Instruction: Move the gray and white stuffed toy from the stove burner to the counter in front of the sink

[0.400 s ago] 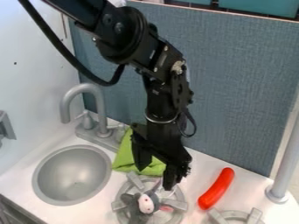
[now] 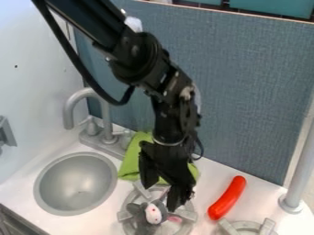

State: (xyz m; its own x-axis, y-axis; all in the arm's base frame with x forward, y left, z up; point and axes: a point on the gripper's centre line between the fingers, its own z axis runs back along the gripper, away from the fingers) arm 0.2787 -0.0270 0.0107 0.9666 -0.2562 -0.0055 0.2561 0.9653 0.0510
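Gripper [image 2: 160,197] just above grey plush mouse [image 2: 142,215] on burner [image 2: 186,215] — fingers apart — green cloth [image 2: 131,161] behind, red sausage-shaped toy [image 2: 227,197] to one side

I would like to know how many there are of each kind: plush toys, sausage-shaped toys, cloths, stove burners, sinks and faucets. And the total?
Plush toy: 1
Sausage-shaped toy: 1
Cloth: 1
Stove burners: 2
Sink: 1
Faucet: 1
Total: 7

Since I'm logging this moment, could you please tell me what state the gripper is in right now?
Gripper: open, its jaws apart close to the grey toy mouse, with nothing visibly held.
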